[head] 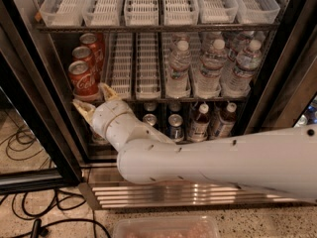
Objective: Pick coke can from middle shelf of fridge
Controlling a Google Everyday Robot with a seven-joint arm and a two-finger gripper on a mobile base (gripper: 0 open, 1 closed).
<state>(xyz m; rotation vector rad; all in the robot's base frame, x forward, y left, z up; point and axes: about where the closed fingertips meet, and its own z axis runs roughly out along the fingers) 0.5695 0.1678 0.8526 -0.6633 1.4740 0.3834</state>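
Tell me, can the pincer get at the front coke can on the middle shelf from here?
Probably yes. The pincer is open just below the front coke can, with nothing between them. It likely needs a slight lift over the edge of the middle shelf.

Smooth white tubular arm [223, 157], dark screw dots, banded wrist, cream-fingered pincer [95, 102] at the middle shelf [218, 99] front.
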